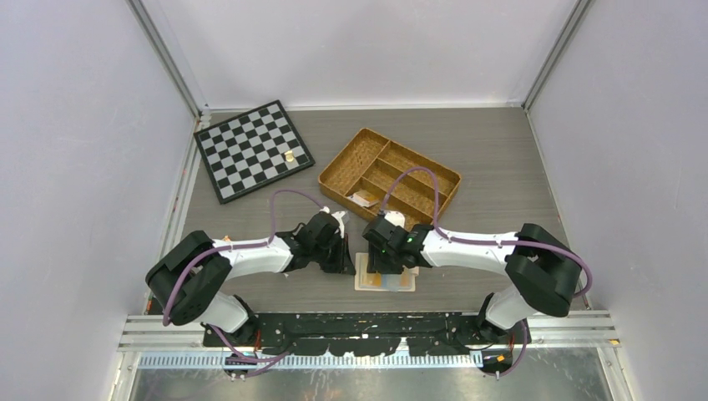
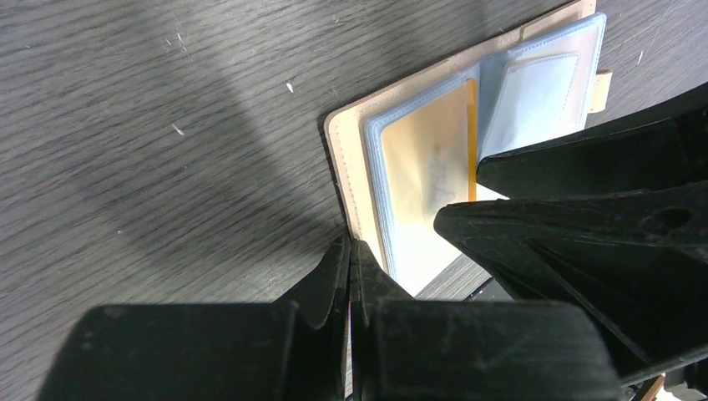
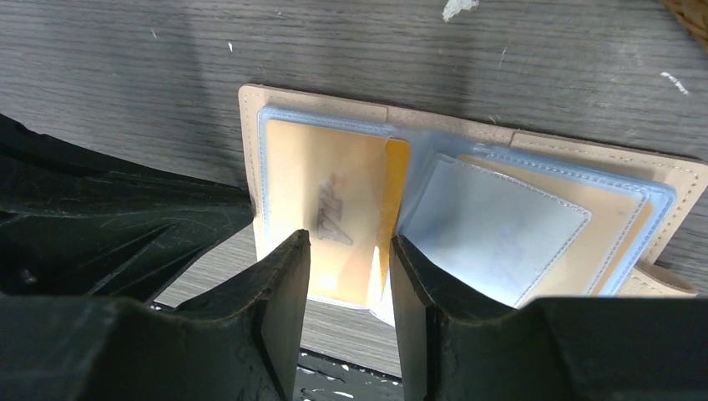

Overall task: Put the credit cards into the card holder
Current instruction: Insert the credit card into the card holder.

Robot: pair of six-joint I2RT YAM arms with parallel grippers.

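A divided wicker tray (image 1: 355, 159) sits on the grey wood-grain table (image 1: 501, 159). In its near-left compartment lies 1 small packet (image 1: 364, 199). Left of the tray lies a tilted checkerboard (image 1: 253, 150), with 1 small gold piece (image 1: 289, 155) on the edge nearest the tray.

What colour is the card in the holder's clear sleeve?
Orange-tan; the card shows best in the right wrist view, inside the card holder.

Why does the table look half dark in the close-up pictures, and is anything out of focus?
Left wrist view: a broad soft shadow arcs over the table, and the print on the orange card looks smeared through its sleeve. Right wrist view: stitching on the card holder is crisp, the right end effector nearly black. Top external view: even light, faint shadows.
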